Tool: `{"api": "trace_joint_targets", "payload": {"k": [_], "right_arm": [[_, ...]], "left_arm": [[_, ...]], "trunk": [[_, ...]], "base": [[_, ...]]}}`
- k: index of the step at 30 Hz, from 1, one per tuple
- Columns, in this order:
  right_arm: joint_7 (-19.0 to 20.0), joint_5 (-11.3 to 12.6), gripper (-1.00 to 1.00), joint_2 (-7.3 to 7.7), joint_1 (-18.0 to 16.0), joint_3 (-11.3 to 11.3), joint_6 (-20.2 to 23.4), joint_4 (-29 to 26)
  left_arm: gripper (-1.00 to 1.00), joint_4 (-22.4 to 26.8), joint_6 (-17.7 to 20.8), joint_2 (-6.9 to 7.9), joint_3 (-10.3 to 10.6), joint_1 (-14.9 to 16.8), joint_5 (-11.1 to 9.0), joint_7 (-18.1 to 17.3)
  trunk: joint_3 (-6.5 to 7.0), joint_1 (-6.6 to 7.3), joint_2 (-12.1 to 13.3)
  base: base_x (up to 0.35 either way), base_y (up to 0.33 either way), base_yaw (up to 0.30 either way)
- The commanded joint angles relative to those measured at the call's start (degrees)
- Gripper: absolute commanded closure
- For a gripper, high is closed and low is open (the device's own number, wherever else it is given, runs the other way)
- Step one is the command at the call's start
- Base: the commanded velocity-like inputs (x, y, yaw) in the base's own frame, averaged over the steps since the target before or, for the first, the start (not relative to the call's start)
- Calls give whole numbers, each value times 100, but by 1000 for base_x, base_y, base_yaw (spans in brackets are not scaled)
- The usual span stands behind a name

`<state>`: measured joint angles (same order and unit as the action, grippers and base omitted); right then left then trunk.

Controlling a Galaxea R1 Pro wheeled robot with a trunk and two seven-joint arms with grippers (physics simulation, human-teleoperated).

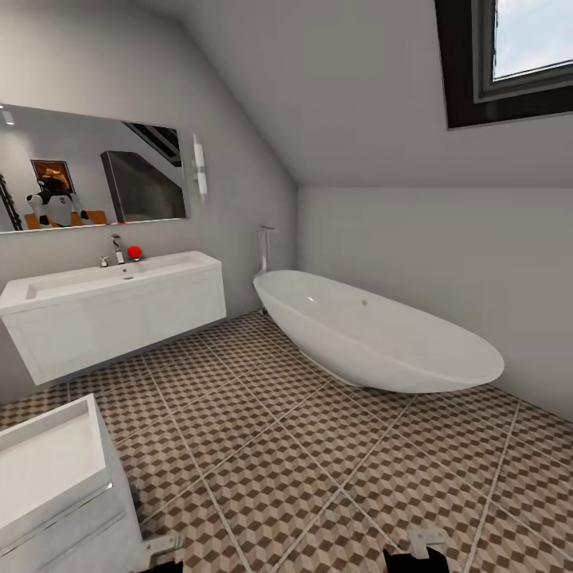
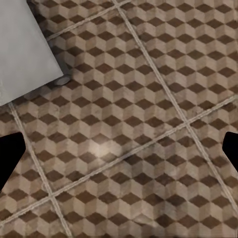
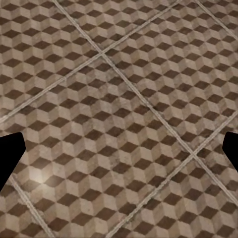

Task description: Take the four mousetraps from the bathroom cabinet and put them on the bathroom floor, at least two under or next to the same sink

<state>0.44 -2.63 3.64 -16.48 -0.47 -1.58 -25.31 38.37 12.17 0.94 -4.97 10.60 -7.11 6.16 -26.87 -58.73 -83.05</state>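
Across the head view spreads the bathroom floor [image 1: 334, 446] of large square tiles printed with brown, beige and white cubes and pale grout lines. Against the left wall hangs a long white vanity unit with a shallow rectangular basin [image 1: 119, 306]; the basin holds nothing visible, and a chrome tap [image 1: 118, 249] and a small red round object [image 1: 134, 252] stand on its back ledge. Above it a wide mirror [image 1: 91, 169] reflects a dim room whose contents are hard to make out. Beyond, a white oval freestanding bathtub [image 1: 374, 330] sits under the sloping ceiling and a dark-framed skylight [image 1: 509, 60]; its interior is mostly hidden by the near rim. At lower left a second white unit with an open tray-like top [image 1: 52, 477] is cut off by the frame edge.

Each wrist view looks down on patterned tile. The left claw [image 2: 119, 153] and right claw [image 3: 119, 153] both show dark fingertips spread wide at opposite edges, holding nothing.
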Motion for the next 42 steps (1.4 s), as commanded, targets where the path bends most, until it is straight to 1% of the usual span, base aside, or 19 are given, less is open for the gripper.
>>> {"api": "trace_joint_targets", "payload": {"k": [1, 3, 5, 11, 13, 19, 20, 24, 42], "right_arm": [[4, -27, -100, 1, -4, -4, -18, 4], [-14, -27, -100, -1, -4, 0, -53, 11], [-29, -23, -100, -2, -4, 2, -99, 16], [-49, -21, -100, 0, 0, 2, -160, 83], [-51, -24, -100, -2, -2, 2, -163, 91], [-52, -26, -100, -1, 4, 3, -240, 158], [-53, -32, -100, -3, 4, 3, -302, 189], [-58, -35, -100, -3, 4, 3, -329, 222], [-58, -36, -100, 2, 4, 1, -334, 256]], "left_arm": [[-100, -43, -1, 1, 13, 2, -62, 26], [-100, -207, -71, 2, 26, 2, -68, 26], [-100, -267, -94, 1, 29, 3, -70, 26], [-100, -329, -121, -57, 29, 3, -72, 18], [-100, -334, -124, -60, 25, 3, -76, 18], [-100, -338, -157, -10, 9, 3, -74, 17], [-100, -338, -213, -19, 12, 3, -70, 17], [-100, -345, -244, -23, 21, 3, -57, 17], [-100, -343, -251, -27, 23, 3, -45, 26]], "trunk": [[-6, 0, -3], [-6, 0, -3], [-6, 0, -3], [-6, 0, -3], [30, 44, 77], [138, 176, 318], [156, 198, 358], [227, 286, 518], [551, 681, 1240]], "base": [[0, 0, 0], [0, 0, 0], [0, 0, 0], [0, 0, 0], [0, 0, 0], [0, 0, 0], [0, 0, 0], [0, 0, -42], [0, 0, -250]]}}
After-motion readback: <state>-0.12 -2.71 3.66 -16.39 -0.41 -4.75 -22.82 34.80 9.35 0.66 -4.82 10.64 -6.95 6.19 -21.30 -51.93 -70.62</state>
